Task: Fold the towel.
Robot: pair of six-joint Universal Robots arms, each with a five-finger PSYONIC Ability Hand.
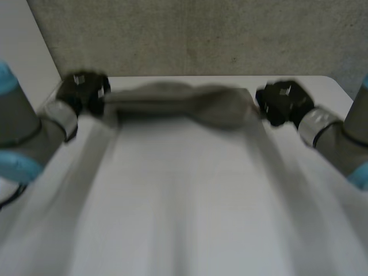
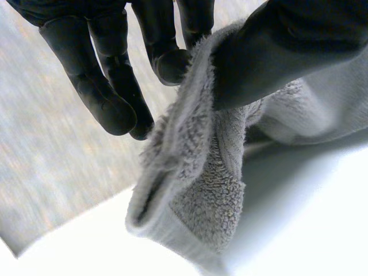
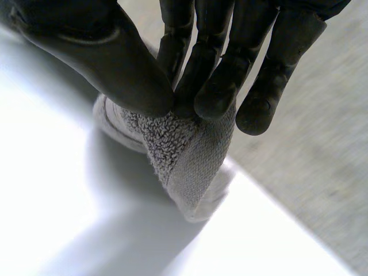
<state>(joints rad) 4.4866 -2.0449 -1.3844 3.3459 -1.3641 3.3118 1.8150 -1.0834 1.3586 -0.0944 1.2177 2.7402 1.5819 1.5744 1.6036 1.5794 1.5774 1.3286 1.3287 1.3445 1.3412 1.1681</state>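
White tabletop [image 1: 184, 218] fills the lower half of the head view, which looks like plenty of room to bring a fold toward you. Moving up, your left arm [image 1: 23, 132] sits at the left edge and your right arm [image 1: 339, 138] at the right edge. Past them, the grey terry towel [image 1: 184, 106] is bunched across the upper middle, strung between both hands near the table's far edge. The left hand [image 1: 86, 92] pinches one end between thumb and a finger, the other fingers straight beside it. The right hand [image 1: 283, 102] nips the opposite corner, thumb against fingertips. My guess is you're holding both ends to pull it straight. Furthest back, there's a grey wall [image 1: 201, 34].
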